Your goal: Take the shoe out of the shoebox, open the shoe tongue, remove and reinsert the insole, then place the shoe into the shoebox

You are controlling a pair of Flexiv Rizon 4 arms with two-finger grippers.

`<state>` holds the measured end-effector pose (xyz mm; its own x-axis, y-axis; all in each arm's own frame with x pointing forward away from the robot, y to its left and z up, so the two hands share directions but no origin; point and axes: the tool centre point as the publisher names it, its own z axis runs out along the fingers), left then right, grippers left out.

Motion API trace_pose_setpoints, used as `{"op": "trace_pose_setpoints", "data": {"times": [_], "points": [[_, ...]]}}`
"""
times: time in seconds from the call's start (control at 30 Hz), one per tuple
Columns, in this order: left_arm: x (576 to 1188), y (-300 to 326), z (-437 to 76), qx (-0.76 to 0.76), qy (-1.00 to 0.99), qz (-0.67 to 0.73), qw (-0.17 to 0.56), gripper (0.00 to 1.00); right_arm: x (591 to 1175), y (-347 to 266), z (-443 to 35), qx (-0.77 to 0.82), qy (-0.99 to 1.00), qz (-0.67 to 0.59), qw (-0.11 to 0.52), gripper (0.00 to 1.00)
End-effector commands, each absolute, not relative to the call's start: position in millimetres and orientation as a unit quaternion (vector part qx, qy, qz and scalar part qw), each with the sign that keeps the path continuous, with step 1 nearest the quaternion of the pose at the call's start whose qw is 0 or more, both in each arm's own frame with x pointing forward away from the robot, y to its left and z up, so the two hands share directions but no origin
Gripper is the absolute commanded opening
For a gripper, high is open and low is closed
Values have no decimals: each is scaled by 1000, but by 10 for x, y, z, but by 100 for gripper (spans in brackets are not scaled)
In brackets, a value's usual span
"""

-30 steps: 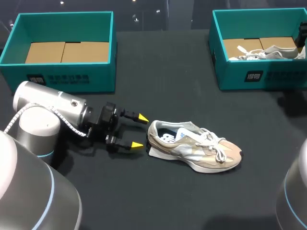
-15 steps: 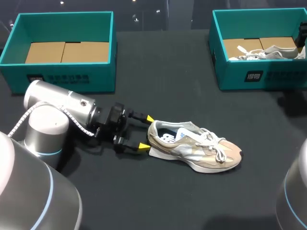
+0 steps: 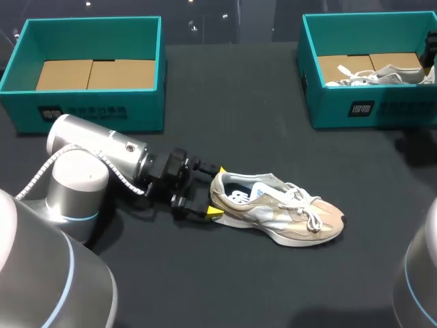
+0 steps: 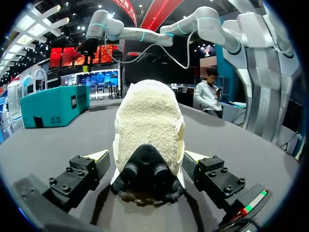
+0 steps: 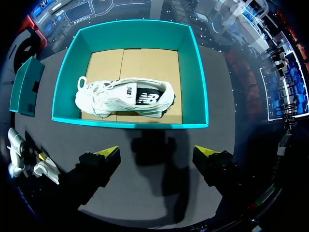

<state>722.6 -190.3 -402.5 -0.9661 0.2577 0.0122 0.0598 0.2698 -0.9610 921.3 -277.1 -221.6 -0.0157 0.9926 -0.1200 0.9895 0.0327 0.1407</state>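
Left pincer wide open — it straddles the heel of the beige shoe on the bench, no grip. Right pincer open too — above the teal shoebox.

Beige laced shoe upright, unboxed

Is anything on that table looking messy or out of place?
Nothing spilled or broken. The one stray thing is the beige shoe, lying loose on the table, with the left gripper open around its heel.

two teal shoeboxes; two shoes, one beige, one white; two grippers
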Motion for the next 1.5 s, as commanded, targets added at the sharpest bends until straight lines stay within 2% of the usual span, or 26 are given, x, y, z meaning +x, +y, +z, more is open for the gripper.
{"op": "trace_pose_setpoints", "data": {"times": [0.03, 0.57, 0.6, 0.63, 0.7, 0.73, 1.5], "points": [[7227, -1993, -4067, -100, -791, 597, 86, 100, 9203, -2770, -2218, 695, 712, 9, 93, 100], [7170, -2206, -4114, -101, -786, 603, 92, 100, 9203, -2770, -2218, 695, 712, 9, 93, 100], [7163, -2213, -4113, -101, -786, 603, 93, 97, 9203, -2770, -2218, 695, 712, 9, 93, 100], [7157, -2221, -4113, -102, -786, 603, 93, 78, 9203, -2770, -2218, 695, 712, 9, 93, 100], [7148, -2233, -4115, -102, -785, 604, 93, 15, 9203, -2770, -2218, 695, 712, 9, 93, 100], [7145, -2238, -4118, -103, -785, 604, 93, 0, 9203, -2770, -2218, 695, 712, 9, 93, 100], [7095, -1982, -4045, -25, -789, 614, 19, 0, 9203, -2770, -2218, 695, 712, 9, 93, 100]]}}
